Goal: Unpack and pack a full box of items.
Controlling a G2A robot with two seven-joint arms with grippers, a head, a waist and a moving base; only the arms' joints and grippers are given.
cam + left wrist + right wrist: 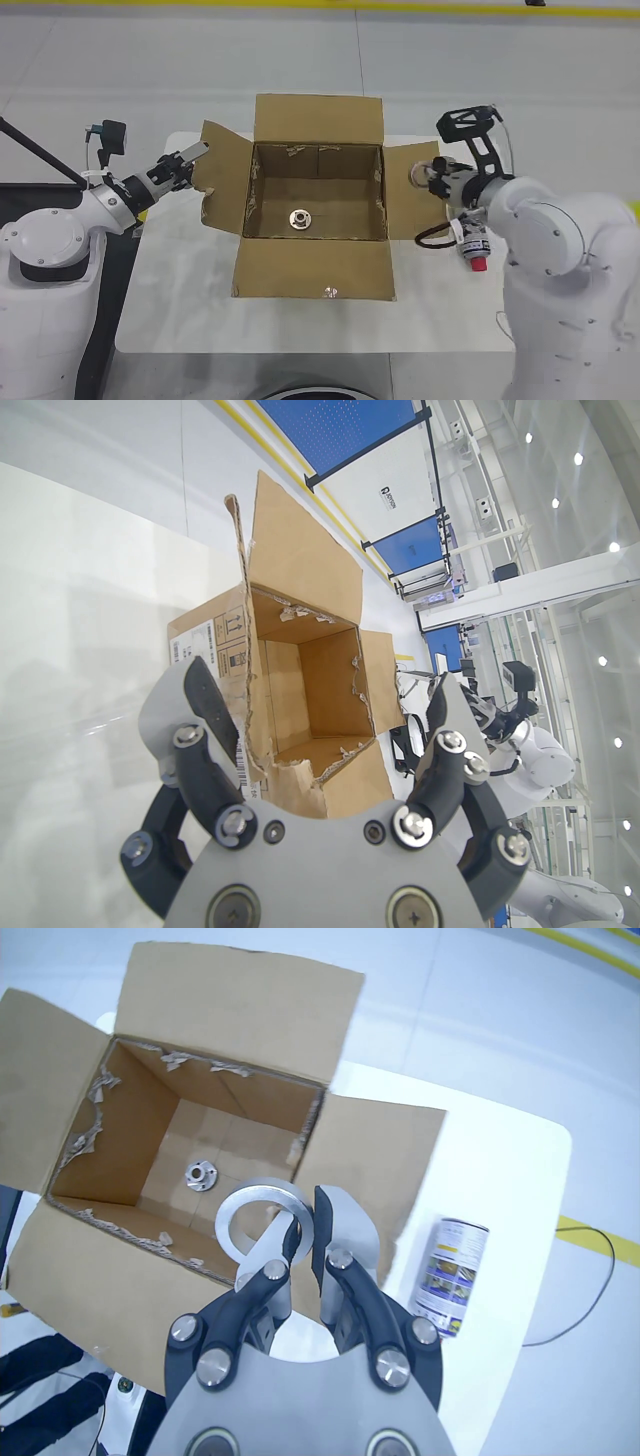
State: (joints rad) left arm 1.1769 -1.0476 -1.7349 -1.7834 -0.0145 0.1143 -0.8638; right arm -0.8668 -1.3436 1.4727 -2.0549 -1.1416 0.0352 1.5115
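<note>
An open cardboard box [318,120] stands mid-table with all flaps spread. On its floor lies a small metal flanged hub [300,217], also seen as the hub [200,1176] from the right wrist. My right gripper [303,1223] is shut on a flat metal ring [235,1220], held above the box's right flap [408,200]; from above the ring [420,173] is near that flap's outer edge. My left gripper [320,705] is open and empty beside the left flap [241,565], at the box's left side [192,160].
A spray can [473,243] with a red cap lies on the white table [180,310] right of the box, seen too as the can [450,1273]. A black cable [432,236] loops near it. A small round sticker [329,292] marks the front flap.
</note>
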